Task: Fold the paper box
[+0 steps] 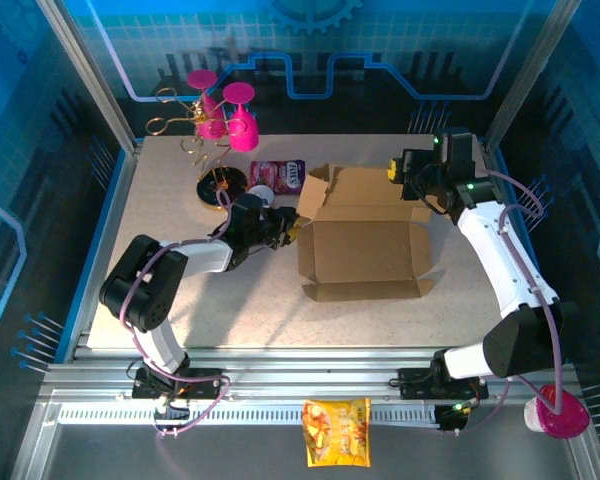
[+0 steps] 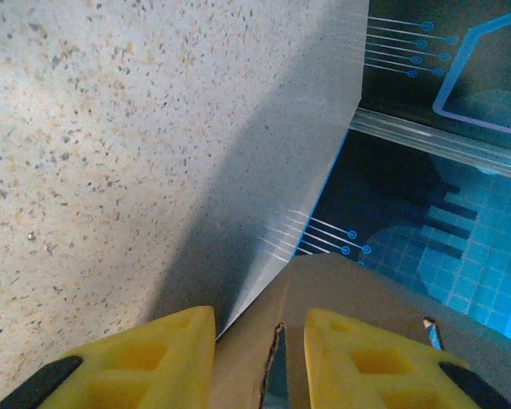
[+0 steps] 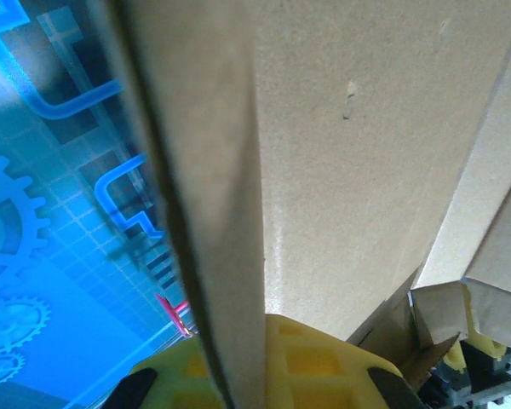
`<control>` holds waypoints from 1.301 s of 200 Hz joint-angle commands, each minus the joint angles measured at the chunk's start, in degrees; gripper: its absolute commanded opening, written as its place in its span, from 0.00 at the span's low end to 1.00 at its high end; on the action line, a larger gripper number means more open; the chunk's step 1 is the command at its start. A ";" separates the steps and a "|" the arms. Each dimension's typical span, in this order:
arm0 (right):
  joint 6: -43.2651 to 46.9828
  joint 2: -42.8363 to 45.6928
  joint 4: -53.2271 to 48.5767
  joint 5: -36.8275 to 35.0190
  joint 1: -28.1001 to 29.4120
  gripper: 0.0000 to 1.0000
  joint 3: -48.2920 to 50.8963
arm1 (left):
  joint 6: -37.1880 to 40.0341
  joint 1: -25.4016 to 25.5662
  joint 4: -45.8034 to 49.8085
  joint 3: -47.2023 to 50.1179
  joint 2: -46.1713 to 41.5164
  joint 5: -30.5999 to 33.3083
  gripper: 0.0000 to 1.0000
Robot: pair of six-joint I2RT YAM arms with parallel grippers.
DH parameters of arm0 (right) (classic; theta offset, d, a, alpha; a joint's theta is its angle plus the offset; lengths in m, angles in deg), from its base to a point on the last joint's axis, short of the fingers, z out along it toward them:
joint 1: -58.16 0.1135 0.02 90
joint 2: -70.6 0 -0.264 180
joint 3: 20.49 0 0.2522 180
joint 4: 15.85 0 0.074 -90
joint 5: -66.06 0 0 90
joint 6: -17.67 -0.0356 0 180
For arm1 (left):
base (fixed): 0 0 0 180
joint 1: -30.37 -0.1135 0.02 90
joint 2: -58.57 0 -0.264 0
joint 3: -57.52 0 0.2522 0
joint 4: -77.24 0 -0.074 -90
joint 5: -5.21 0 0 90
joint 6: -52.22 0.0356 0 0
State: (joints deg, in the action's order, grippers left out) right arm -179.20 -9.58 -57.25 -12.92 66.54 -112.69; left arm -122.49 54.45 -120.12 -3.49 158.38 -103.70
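Cardboard paper box (image 1: 365, 245): right gripper (image 1: 404, 182) clamps wall; left gripper (image 1: 291, 228) narrow, astride flap.

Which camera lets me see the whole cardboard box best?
The top camera. It shows the whole paper box, open on the table. The left wrist camera catches a flap edge of it, and the right wrist camera sees its plain panels very close up.

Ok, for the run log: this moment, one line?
paper box: partly folded; left jaws: open astride flap; right jaws: shut on panel
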 commanded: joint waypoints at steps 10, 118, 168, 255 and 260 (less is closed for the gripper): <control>-0.97 -1.20 0.09 0.83 -0.58 0.00 -0.13 | -1.26 1.38 -4.57 2.17 -1.50 2.37 0.34; -3.65 -2.83 2.54 1.53 -1.52 0.00 0.54 | 2.22 4.24 -10.28 7.46 -3.48 5.60 0.45; -3.85 -3.58 2.35 2.44 -2.44 0.00 -0.13 | 4.70 4.30 -15.31 7.03 -0.49 3.39 0.48; -5.72 -4.97 3.49 3.51 -2.25 0.00 -0.21 | 12.53 6.79 -11.63 4.04 2.04 2.33 0.50; -5.80 -4.98 3.47 3.60 -2.27 0.00 -0.35 | 13.09 6.93 -10.70 3.62 2.20 2.30 0.50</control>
State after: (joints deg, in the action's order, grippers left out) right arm -183.16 -13.80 -54.80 -11.02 64.73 -112.14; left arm -114.75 60.24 -132.09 2.89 159.58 -100.01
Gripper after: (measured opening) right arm 0.062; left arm 0.500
